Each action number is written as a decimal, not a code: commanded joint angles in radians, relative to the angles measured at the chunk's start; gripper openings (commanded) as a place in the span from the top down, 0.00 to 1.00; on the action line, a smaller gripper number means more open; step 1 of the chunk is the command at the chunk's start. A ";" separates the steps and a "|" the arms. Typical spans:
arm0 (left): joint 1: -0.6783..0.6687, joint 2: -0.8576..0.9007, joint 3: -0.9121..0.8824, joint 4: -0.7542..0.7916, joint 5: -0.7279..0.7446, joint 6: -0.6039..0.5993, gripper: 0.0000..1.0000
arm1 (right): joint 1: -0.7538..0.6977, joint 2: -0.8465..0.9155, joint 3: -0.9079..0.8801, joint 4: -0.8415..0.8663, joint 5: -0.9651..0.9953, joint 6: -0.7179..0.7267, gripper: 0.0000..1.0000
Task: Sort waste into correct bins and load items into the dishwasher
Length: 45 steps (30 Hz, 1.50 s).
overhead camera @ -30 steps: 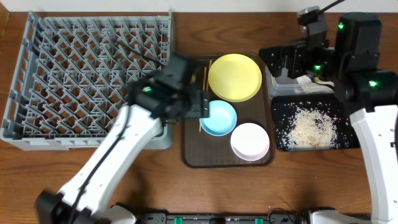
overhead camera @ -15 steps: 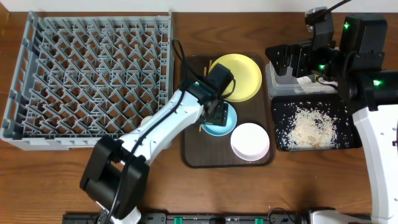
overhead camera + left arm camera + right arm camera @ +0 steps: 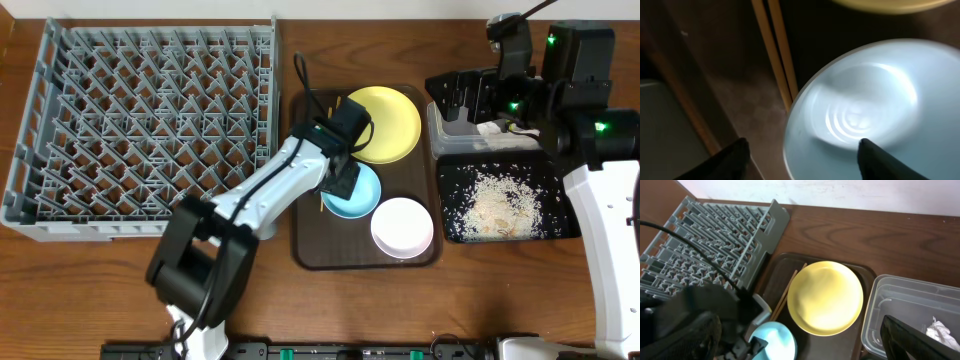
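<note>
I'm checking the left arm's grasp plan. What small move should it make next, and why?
Probably lower slightly and close. The left pincer hangs open over the near rim of the light blue bowl, with one finger above the brown serving tray and the other above the bowl's inside. Nothing is gripped yet. Mind the chopsticks lying beside the rim.

Table (image 3: 470, 300) with rack (image 3: 140, 120), serving tray (image 3: 310, 240), tub (image 3: 480, 147), black tray (image 3: 446, 180)

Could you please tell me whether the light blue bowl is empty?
Empty: the light blue bowl shows a bare, glossy inside in the left wrist view.
</note>
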 commanded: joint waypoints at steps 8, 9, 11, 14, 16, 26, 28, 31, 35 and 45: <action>0.004 0.047 0.007 -0.052 0.093 0.023 0.59 | -0.006 0.002 0.011 -0.001 0.000 0.010 0.01; 0.004 0.047 0.007 -0.048 0.117 0.023 0.59 | -0.006 0.002 0.011 -0.001 -0.001 0.010 0.01; 0.004 0.047 0.007 -0.044 0.180 0.021 0.60 | -0.006 0.002 0.011 -0.001 -0.001 0.010 0.01; 0.004 0.047 0.007 -0.045 0.194 -0.027 0.61 | -0.006 0.002 0.011 -0.001 0.000 0.010 0.01; 0.004 0.047 0.005 -0.045 0.194 -0.068 0.64 | -0.006 0.002 0.011 -0.002 0.000 0.010 0.01; 0.004 0.047 0.005 -0.046 0.191 -0.140 0.75 | -0.005 0.002 0.010 -0.002 0.003 0.010 0.01; 0.005 0.047 0.005 -0.039 0.190 -0.159 0.75 | -0.005 0.002 0.010 -0.003 0.003 0.010 0.01; 0.007 0.047 0.005 -0.015 0.190 -0.199 0.75 | -0.005 0.002 0.010 -0.002 0.003 0.010 0.01; 0.019 0.047 0.005 0.048 0.190 -0.298 0.74 | -0.005 0.002 0.010 -0.006 0.003 0.010 0.01; 0.015 0.135 0.005 0.167 0.214 -0.409 0.73 | -0.005 0.002 0.010 -0.006 0.003 0.010 0.01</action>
